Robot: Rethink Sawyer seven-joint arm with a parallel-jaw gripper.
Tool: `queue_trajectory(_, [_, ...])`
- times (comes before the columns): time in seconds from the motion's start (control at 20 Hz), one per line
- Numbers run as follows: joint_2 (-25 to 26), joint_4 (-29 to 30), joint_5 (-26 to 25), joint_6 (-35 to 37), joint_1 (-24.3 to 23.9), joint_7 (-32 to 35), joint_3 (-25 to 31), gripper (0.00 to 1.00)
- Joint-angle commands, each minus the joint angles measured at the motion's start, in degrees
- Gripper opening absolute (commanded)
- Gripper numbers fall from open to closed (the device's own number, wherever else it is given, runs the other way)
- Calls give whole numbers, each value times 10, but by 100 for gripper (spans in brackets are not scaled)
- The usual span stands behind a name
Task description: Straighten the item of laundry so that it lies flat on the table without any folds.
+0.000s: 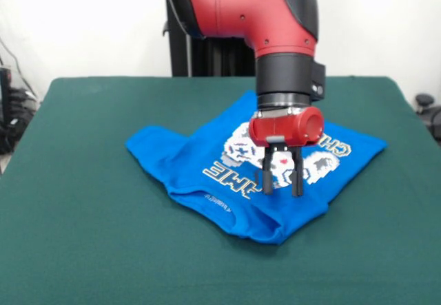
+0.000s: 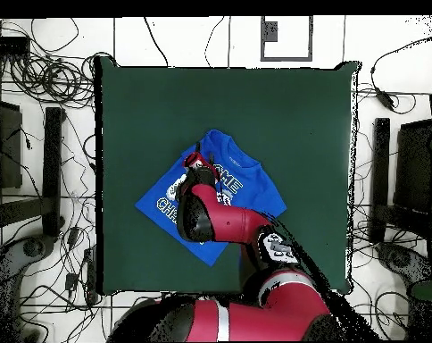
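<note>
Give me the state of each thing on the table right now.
T-shirt: printed side up, crumpled, near edge folded over, not flat.
Gripper: open, fingers pointing down over the print; contact with the cloth unclear.
Table: green cloth surface, shirt lying near its middle.

Lying print-up mid-table (image 1: 83,250): bright blue shirt (image 1: 186,160), white pixel controller and lettering showing, near edge doubling over in a fold, one sleeve sticking out sideways, cloth rumpling, not lying flat.
</note>
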Motion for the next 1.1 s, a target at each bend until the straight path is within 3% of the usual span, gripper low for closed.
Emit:
queue_trajectory(0.05, [26,16,-16,-8,-2,74,28,100])
queue_trajectory(0.35, [6,32,-20,1,-10,81,35,100])
queue_trajectory(0.55, [-29,59,-52,24,-41,84,51,100])
queue_trajectory(1.1, [-11,74,-73,-19,-48,89,46,100])
